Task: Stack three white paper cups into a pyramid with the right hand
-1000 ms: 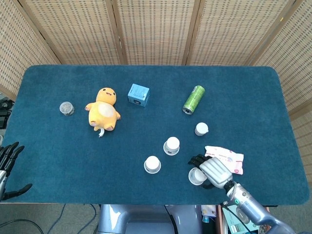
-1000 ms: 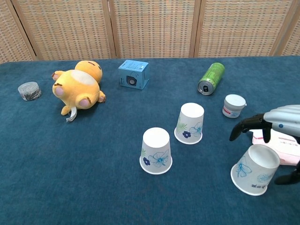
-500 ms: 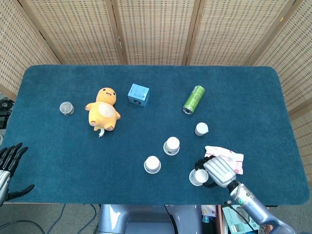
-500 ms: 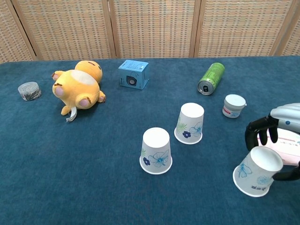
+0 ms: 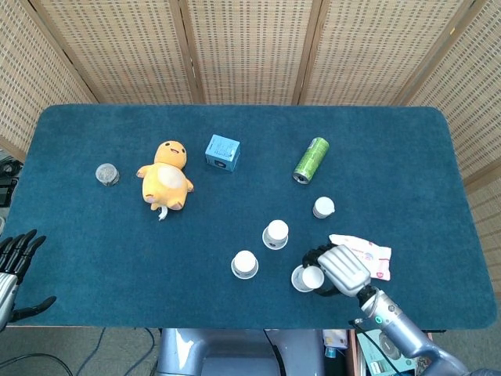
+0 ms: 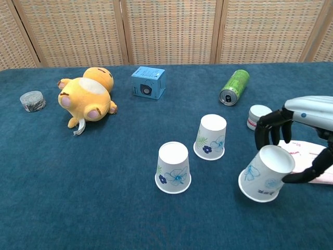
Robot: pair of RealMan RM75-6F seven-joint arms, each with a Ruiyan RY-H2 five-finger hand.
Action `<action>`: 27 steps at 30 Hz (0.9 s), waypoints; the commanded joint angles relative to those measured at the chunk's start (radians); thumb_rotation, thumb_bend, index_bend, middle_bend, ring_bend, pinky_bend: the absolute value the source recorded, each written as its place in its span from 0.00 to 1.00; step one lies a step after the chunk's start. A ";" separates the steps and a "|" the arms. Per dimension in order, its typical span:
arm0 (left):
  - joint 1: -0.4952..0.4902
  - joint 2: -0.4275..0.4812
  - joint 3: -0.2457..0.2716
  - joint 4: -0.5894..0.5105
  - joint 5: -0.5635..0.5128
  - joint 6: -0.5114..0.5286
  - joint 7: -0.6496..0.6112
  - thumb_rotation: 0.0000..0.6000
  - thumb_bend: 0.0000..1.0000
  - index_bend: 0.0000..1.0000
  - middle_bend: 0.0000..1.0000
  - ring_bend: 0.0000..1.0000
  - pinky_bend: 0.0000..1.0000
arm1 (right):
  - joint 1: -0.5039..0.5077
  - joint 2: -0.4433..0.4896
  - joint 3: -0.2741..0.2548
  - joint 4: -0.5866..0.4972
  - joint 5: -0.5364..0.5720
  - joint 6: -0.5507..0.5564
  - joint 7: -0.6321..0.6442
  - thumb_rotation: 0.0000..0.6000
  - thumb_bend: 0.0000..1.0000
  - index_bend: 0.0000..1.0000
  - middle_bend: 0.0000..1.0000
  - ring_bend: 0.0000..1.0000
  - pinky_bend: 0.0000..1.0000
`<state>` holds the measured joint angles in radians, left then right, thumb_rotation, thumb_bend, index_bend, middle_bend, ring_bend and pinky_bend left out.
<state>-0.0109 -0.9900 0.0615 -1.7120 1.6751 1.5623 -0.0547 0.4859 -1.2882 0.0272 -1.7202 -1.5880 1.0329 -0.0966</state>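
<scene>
Two white paper cups stand upside down on the blue table: one at the front (image 5: 245, 264) (image 6: 174, 167), one behind it to the right (image 5: 275, 233) (image 6: 211, 137). My right hand (image 5: 338, 269) (image 6: 299, 130) grips a third cup (image 5: 308, 278) (image 6: 266, 173), tilted and lifted a little off the cloth, to the right of the other two. My left hand (image 5: 16, 265) hangs off the table's left front corner, fingers spread and holding nothing; the chest view does not show it.
A yellow plush toy (image 5: 165, 176), a blue box (image 5: 222, 151), a green can (image 5: 311, 159) on its side and a small white jar (image 5: 323, 207) lie behind the cups. A pink packet (image 5: 362, 254) lies beside my right hand. A small grey tin (image 5: 106, 174) sits far left.
My right hand closed around the third cup, then lifted it and carried it left toward the two standing cups. The left hand barely moved.
</scene>
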 commanded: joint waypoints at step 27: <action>-0.005 0.020 -0.005 0.012 -0.015 -0.002 -0.067 1.00 0.04 0.00 0.00 0.00 0.00 | 0.151 -0.225 0.117 -0.048 0.318 -0.069 -0.452 1.00 0.34 0.48 0.56 0.47 0.50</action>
<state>-0.0162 -0.9695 0.0564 -1.6996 1.6604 1.5601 -0.1217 0.6320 -1.5075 0.1415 -1.7680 -1.2750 0.9629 -0.5433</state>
